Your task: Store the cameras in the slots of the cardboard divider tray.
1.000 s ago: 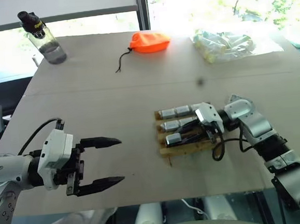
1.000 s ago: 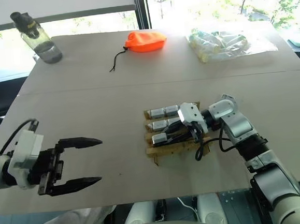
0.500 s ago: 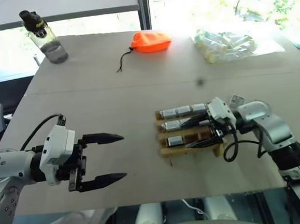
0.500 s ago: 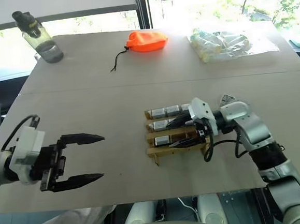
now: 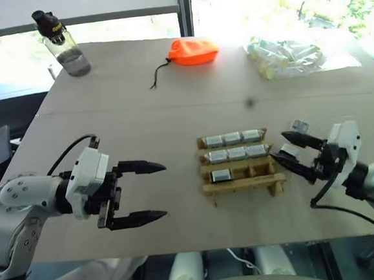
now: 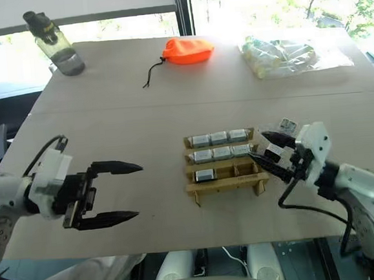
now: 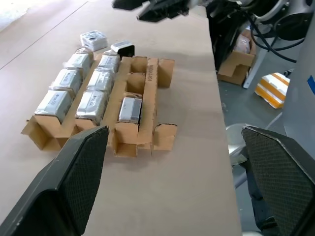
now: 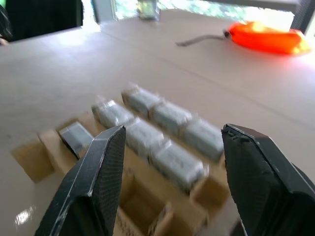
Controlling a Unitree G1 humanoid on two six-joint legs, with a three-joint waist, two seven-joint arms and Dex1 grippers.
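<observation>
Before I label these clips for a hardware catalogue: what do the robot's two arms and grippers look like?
Both arms are glossy silver-grey shells with black joints. Each wrist carries a white boxy housing, and a loose black cable loops from it along the forearm. The left gripper and the right gripper each have two long black fingers tapering to points; in the wrist views the finger surfaces show a fine dimpled texture.

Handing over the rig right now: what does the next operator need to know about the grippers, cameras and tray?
Left gripper: open, empty, hovering left of the cardboard divider tray.
Right gripper: open, empty, at the tray's right end.
Done: seven cameras slotted; far and middle rows full, one in the near row's left slot.
Left: two near-row slots empty; two loose cameras lie on the table by the tray's right end.
</observation>
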